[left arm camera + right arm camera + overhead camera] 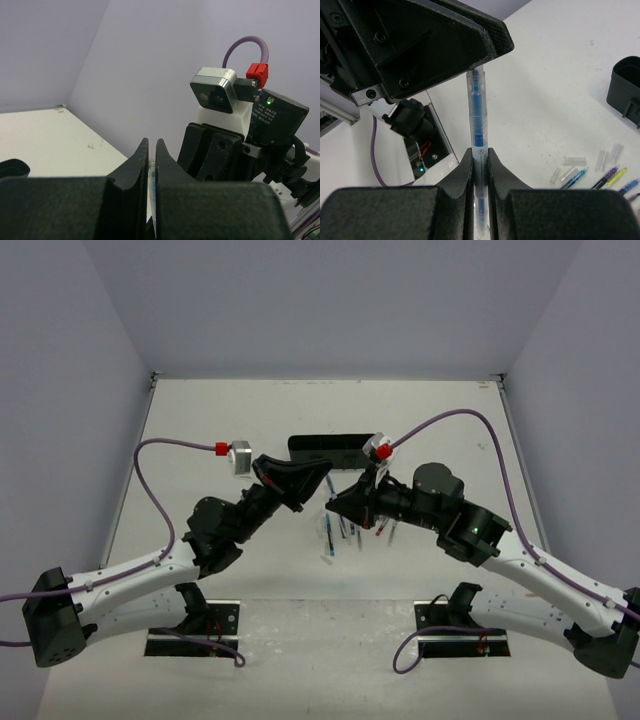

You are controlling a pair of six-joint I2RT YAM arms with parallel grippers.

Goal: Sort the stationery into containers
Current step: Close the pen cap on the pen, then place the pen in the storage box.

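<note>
A blue pen with a clear barrel hangs in the air between both grippers. My right gripper is shut on its labelled middle. The pen's far end goes into my left gripper, which is shut on it; the left wrist view shows the clear tip pinched between the jaws of the left gripper. From above, the two grippers meet tip to tip over the table's middle. Several loose pens lie below them. The black container stands behind.
Loose pens and clear caps lie on the white table to the right of the held pen. A corner of the black container is farther right. The arms' base plates sit at the near edge.
</note>
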